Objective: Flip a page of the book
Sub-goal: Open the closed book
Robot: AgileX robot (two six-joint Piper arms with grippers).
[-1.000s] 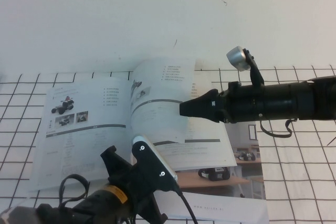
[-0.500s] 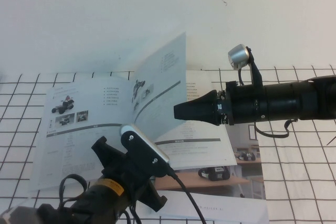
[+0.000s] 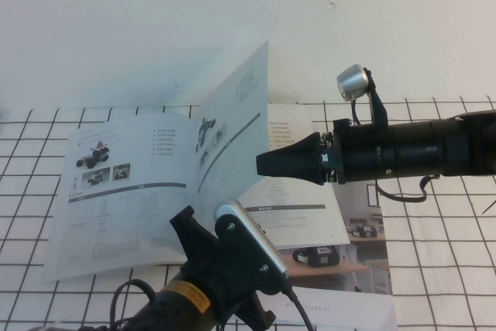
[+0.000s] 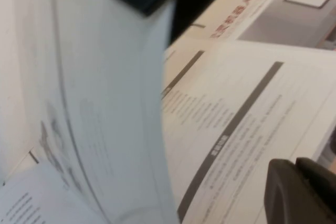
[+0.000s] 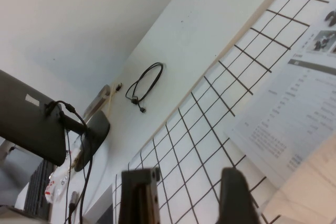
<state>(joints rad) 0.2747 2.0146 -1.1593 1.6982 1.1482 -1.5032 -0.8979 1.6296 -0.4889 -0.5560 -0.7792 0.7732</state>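
The book [image 3: 124, 191] lies open on the gridded table. Its page [image 3: 232, 125] stands nearly upright over the spine, with a rover photo on its left face. My right gripper [image 3: 262, 165] reaches in from the right, its tip against the page's right side at mid height. In the right wrist view its fingers [image 5: 139, 198] stand apart over the grid, and the left-hand page of the book [image 5: 294, 103] lies beyond. My left gripper [image 3: 186, 226] hovers low at the book's front edge. In the left wrist view it [image 4: 302, 192] looks shut, just above the right-hand page [image 4: 236, 114], beside the raised page [image 4: 105, 103].
A brochure with a room-photo cover [image 3: 364, 246] lies under the book at the front right. A black cable [image 5: 144, 85] lies on the white surface far to the left, next to a monitor [image 5: 26, 116]. The white wall rises behind the table.
The page has risen from a low lean to nearly upright. The right gripper has shifted slightly left. The left arm has moved right, toward the book's right-hand page.
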